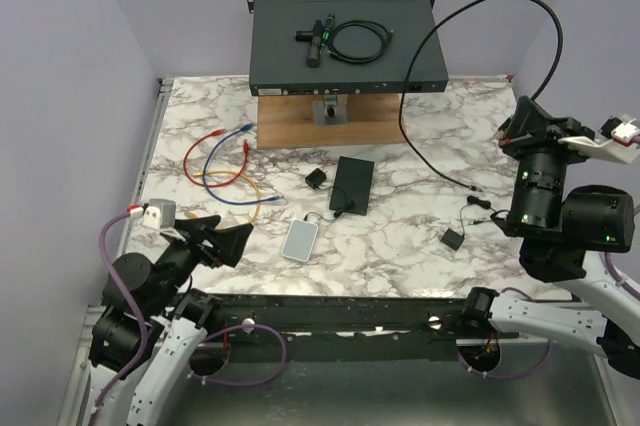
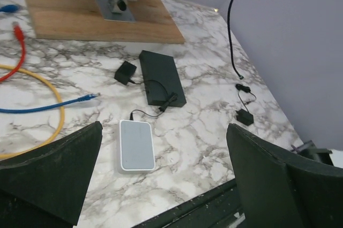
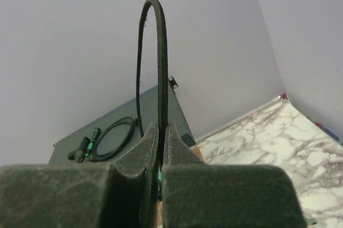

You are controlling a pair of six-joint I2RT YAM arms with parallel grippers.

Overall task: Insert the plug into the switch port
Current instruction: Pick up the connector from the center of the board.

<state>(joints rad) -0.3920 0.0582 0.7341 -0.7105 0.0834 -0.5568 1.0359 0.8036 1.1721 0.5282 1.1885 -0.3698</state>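
Note:
The switch (image 1: 345,46) is a dark flat box raised on a wooden stand at the back, its ports along the front face (image 1: 330,89). My right gripper (image 1: 515,126) is lifted at the right and shut on a black cable (image 3: 161,51). That cable arcs up and over toward the switch (image 3: 174,110), and its far end lies on the table (image 1: 470,186). The plug is mostly hidden between the right gripper's (image 3: 161,126) pads; only a green bit (image 3: 159,177) shows there. My left gripper (image 1: 215,241) hovers well above the table at the near left, open and empty (image 2: 163,126).
On the marble top lie a white box (image 1: 301,239), a black box (image 1: 353,184), two small black adapters (image 1: 452,238) (image 1: 317,178), and red, blue and yellow cables (image 1: 225,171). A coiled cable (image 1: 355,43) rests on the switch. The wooden stand (image 1: 320,126) sits beneath it.

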